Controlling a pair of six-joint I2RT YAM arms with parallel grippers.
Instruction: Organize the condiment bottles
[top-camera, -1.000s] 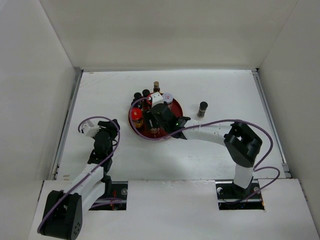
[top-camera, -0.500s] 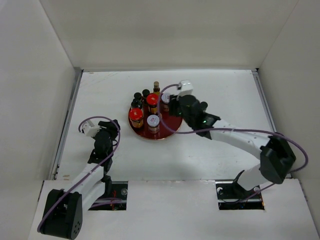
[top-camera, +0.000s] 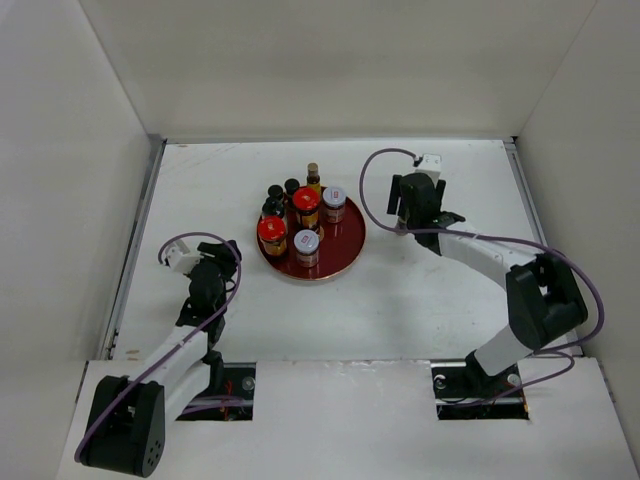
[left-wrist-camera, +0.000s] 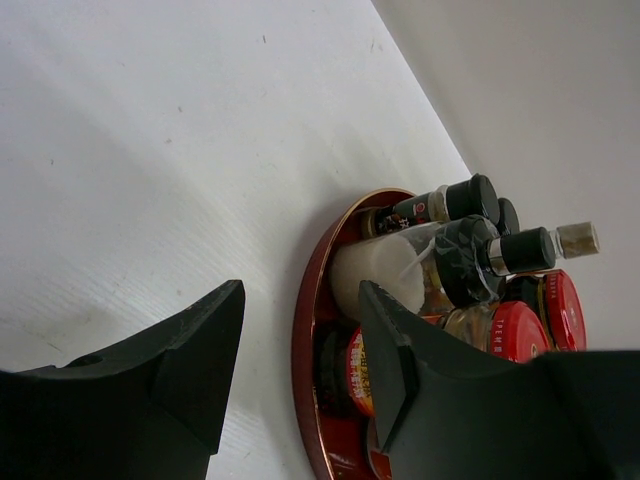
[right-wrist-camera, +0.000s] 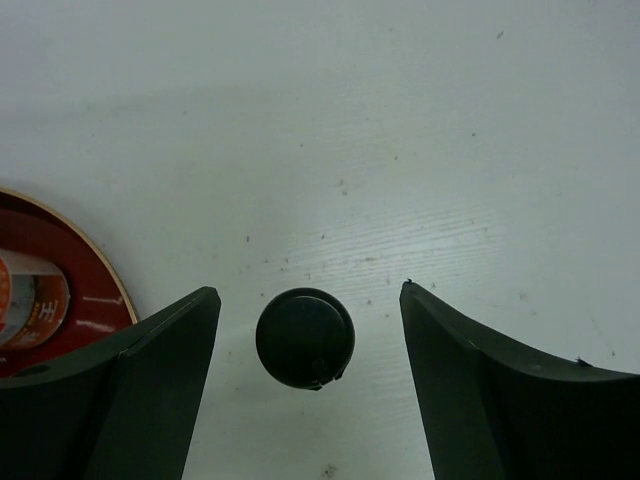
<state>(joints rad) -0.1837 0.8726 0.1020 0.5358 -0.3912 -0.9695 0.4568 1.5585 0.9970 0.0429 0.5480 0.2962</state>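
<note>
The round red tray (top-camera: 345, 250) holds several condiment bottles: two red-lidded jars (top-camera: 271, 230), two silver-lidded jars (top-camera: 334, 197), small black-capped bottles (top-camera: 274, 193) and a slim gold-capped bottle (top-camera: 313, 170). One black-capped bottle (right-wrist-camera: 304, 338) stands alone on the table, right of the tray. My right gripper (right-wrist-camera: 308, 292) is open and hovers straight above it, with the cap between the fingers and untouched. In the top view the right gripper (top-camera: 418, 210) hides this bottle. My left gripper (left-wrist-camera: 300, 290) is open and empty, low on the table left of the tray (left-wrist-camera: 300, 380).
White walls enclose the table (top-camera: 420, 300) on the left, back and right. In the right wrist view the tray's rim (right-wrist-camera: 95, 265) lies just left of my left finger. The left arm (top-camera: 185, 335) lies along the table's front left.
My right gripper has swung from above the tray to the right and now sits over the lone black-capped bottle. The left arm has barely moved.
</note>
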